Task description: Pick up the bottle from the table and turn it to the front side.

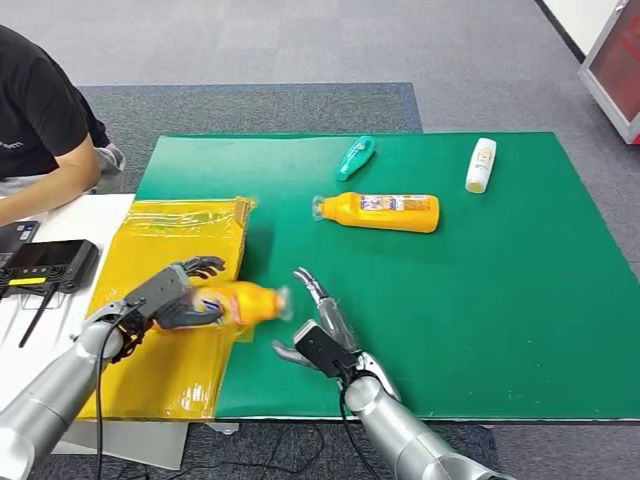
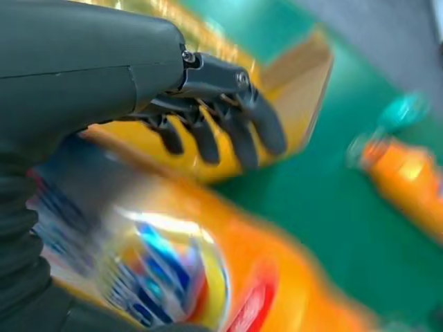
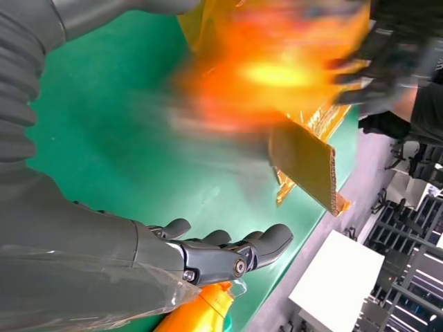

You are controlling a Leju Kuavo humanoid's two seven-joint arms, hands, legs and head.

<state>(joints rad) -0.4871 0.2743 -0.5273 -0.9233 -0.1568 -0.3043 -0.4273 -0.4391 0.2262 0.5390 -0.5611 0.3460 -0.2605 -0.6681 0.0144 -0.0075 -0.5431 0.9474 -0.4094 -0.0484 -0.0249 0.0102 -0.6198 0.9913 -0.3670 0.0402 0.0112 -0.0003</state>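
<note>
An orange bottle (image 1: 245,303) lies sideways in my left hand (image 1: 170,295), its clear cap pointing right, over the edge of a yellow board (image 1: 173,240). The thumb is under it and the fingers (image 2: 230,124) stretch out above it. The bottle (image 2: 209,263) is motion-blurred in the left wrist view, with a blue and red label showing. My right hand (image 1: 321,335) is open just right of the cap, low over the green mat (image 1: 490,290), fingers apart and holding nothing. In the right wrist view the bottle (image 3: 266,69) is an orange blur beyond that hand (image 3: 209,256).
A second orange bottle (image 1: 385,211) lies in the middle of the mat, with a teal bottle (image 1: 355,157) and a white bottle (image 1: 481,164) farther back. A person in black (image 1: 38,130) sits at far left by a black device (image 1: 49,262).
</note>
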